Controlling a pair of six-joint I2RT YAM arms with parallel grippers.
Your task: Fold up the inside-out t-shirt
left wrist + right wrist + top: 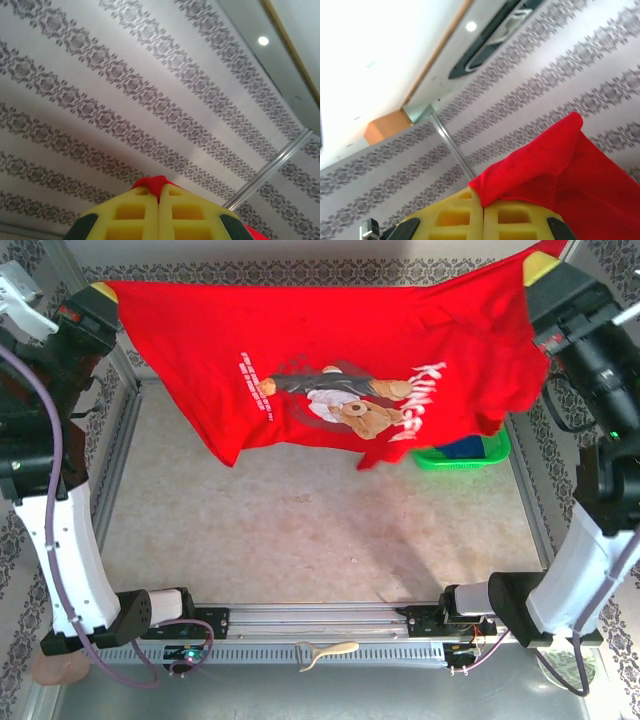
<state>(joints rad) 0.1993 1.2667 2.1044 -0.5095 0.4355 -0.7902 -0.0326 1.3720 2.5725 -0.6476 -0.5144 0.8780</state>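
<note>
T-shirt aloft between left end effector, right end effector

Each arm has a smooth white lower link set between black joint housings. The left arm, at 8 o'clock in the overhead view, has a lilac cable running along the white shell and looping under its black base joint. A small green-blue light glows at 7 o'clock. The right arm, at 4 o'clock, trails a pale grey-lilac cable and shows a red marking on its black wrist block. The left claw and the right claw have yellow fingers moulded with rectangular pockets and black outer corners.
</note>
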